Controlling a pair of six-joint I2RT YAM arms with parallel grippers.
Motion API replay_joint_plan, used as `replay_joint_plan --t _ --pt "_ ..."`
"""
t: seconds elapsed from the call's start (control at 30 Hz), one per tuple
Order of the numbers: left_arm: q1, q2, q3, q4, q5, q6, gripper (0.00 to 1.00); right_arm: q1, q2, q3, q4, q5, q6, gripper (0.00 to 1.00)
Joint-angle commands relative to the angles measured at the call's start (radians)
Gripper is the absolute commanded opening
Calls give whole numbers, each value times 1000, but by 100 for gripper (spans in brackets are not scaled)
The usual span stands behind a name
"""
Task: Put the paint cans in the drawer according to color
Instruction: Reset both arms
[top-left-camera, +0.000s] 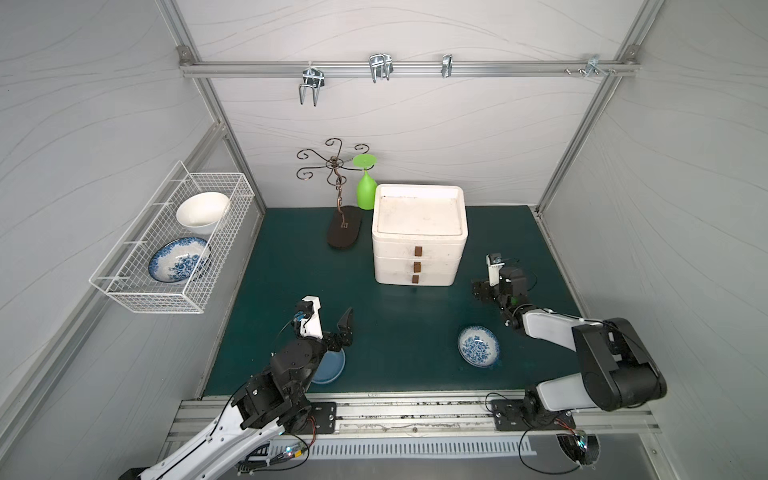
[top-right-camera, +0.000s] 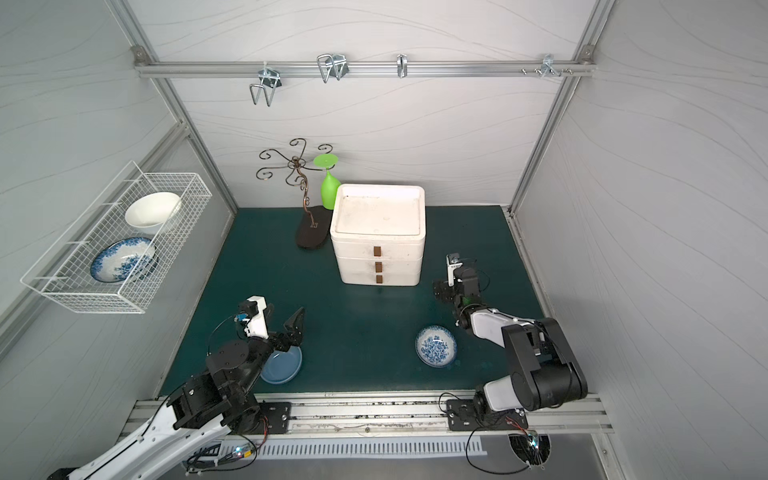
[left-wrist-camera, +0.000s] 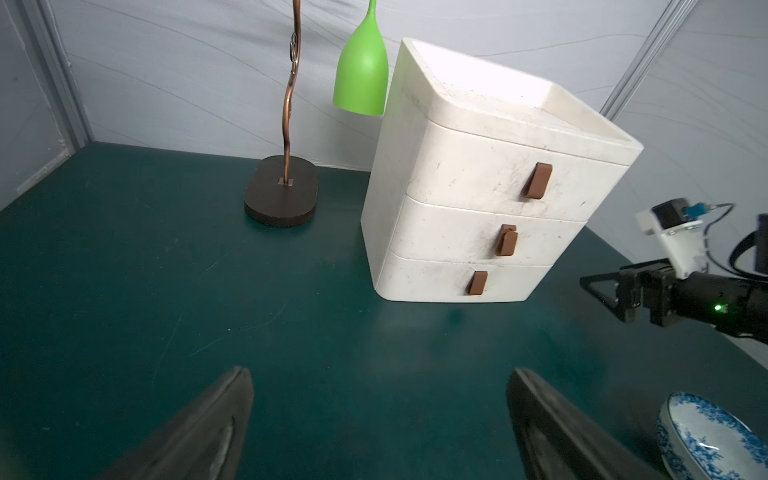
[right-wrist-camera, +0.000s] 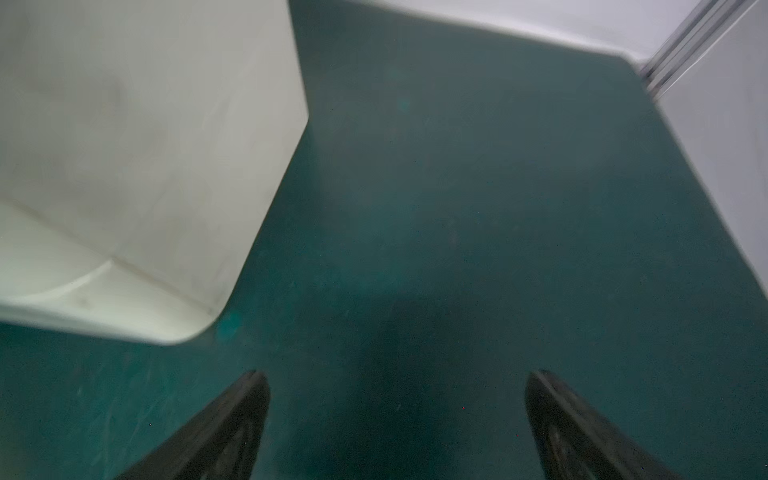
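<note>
Wide green mat (top-left-camera: 399, 328) before drawer unit (top-left-camera: 419, 245)

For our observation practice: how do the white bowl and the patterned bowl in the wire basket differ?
The white bowl is plain; the patterned bowl carries blue flowers. The white bowl looks deeper, the patterned bowl shallower. The white bowl sits at the far end, the patterned bowl nearer. Both lean inside the basket.

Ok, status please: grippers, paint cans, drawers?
Left gripper open, empty. Right gripper open, empty. No paint cans in view. Drawer unit fully shut, nothing before it.
</note>
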Motion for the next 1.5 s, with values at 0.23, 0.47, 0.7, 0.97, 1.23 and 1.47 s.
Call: replay_joint_plan --t 0.23,0.47,0.7,0.97,1.23,1.47 --pt "20 212 -112 692 -282 375 100 -144 140 -28 280 -253 49 99" --pt "369 597 -55 851 -229 476 100 -153 130 30 147 -287 45 99" --pt "744 877 -89 918 76 238 100 -148 133 37 139 -296 38 99" --pt "836 1401 -41 1464 307 243 100 -141 132 34 142 -284 32 99" --pt "856 1381 148 1089 444 264 100 -137 131 33 144 -280 30 99" --pt "855 1369 144 1074 430 253 100 -137 133 36 140 -280 29 99"
